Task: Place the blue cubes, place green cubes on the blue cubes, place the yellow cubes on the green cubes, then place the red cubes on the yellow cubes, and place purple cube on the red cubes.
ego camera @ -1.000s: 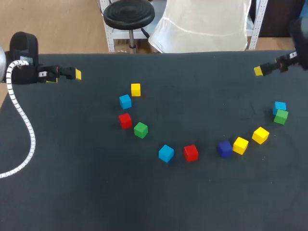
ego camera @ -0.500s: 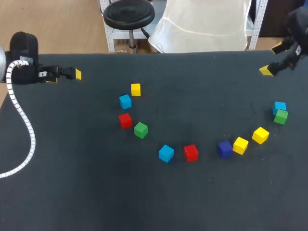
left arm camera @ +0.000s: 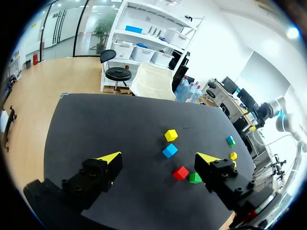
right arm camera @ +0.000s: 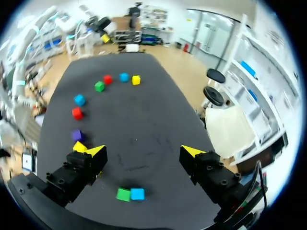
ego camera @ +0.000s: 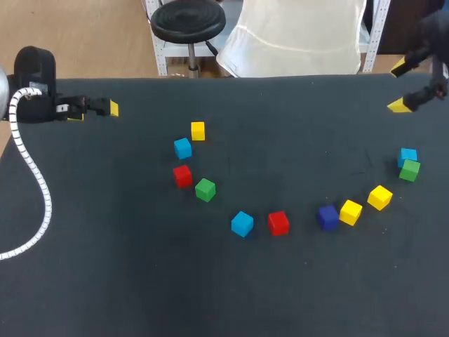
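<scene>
Blue cubes lie unstacked on the worktop (ego camera: 105, 267) in the head view. The left blue cube (ego camera: 182, 148) is beside a yellow cube (ego camera: 198, 130), the middle blue cube (ego camera: 242, 223) is near a red cube (ego camera: 278, 222), and the right blue cube (ego camera: 408, 155) touches a green cube (ego camera: 410, 170). The purple cube (ego camera: 327, 217) sits just right of the middle.

In the left wrist view, my left jaws stand wide, holding nothing.

In the right wrist view, my right jaws gape wide too. The right blue cube (right arm camera: 137, 193) and green cube (right arm camera: 123, 194) lie on the worktop between them, untouched.
</scene>
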Available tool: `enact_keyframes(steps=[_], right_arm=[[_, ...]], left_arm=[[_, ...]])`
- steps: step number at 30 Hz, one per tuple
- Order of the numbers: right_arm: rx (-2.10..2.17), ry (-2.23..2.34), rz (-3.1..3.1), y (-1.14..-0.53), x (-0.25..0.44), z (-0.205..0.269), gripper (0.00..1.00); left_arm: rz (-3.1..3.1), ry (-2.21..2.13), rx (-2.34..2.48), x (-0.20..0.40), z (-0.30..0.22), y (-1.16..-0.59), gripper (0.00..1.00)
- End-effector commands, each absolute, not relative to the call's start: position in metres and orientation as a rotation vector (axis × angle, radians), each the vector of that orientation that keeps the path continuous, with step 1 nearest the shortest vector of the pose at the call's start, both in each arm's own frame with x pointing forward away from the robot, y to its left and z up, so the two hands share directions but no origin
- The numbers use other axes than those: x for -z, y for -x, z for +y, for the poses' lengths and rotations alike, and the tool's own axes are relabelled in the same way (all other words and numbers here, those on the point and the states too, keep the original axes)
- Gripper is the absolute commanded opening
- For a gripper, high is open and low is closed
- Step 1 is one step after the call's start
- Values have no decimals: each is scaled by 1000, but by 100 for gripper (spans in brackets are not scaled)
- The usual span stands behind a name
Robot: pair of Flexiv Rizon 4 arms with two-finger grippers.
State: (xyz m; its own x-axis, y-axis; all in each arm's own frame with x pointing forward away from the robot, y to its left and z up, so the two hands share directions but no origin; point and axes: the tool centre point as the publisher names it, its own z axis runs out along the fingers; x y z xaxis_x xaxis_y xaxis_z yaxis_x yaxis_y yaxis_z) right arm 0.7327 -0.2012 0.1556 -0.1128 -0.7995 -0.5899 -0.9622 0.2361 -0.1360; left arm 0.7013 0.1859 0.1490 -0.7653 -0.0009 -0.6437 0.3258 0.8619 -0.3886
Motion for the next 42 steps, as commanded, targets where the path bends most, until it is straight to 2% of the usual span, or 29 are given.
enact_keyframes(steps=[1,11,41,42], right_arm=[[-527,1881,1840,-751,-153,-202,100],[-719,2039,1520,-765,-143,-224,100],[-674,1999,1665,-758,-122,-251,100],[-674,1999,1665,-758,-122,-251,100]], left_arm=[[2373,-234,642,-150,186,-701,100],[2373,-234,642,-150,186,-701,100],[2373,-234,642,-150,186,-701,100],[2343,-329,629,-154,187,-702,100]])
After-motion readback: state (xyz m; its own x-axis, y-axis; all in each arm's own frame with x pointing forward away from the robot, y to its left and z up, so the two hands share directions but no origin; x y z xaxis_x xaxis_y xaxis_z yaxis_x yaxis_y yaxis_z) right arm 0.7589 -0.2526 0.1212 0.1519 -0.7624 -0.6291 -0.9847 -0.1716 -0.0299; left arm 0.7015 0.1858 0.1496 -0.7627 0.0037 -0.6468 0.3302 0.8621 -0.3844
